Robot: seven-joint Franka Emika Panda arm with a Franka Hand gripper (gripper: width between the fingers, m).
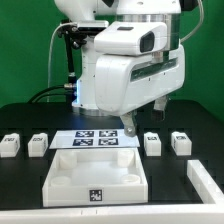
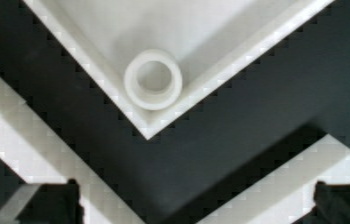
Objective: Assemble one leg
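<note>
Four legs stand in a row on the black table in the exterior view: two at its left (image 1: 10,145) (image 1: 38,143) and two at its right (image 1: 152,143) (image 1: 181,142). My gripper (image 1: 130,124) hangs open and empty over the far edge of the large flat white panel (image 1: 95,172), between the two pairs of legs. In the wrist view, my gripper (image 2: 190,205) looks down on a corner of the panel (image 2: 190,35) with one round socket (image 2: 154,78). The dark fingertips (image 2: 47,200) stand wide apart with nothing between them. No leg shows in the wrist view.
The marker board (image 1: 97,139) lies just behind the panel, under the arm. A white wall (image 1: 60,185) frames the panel and shows as white bands (image 2: 243,150) in the wrist view. Another white piece (image 1: 206,180) lies at the exterior view's right edge.
</note>
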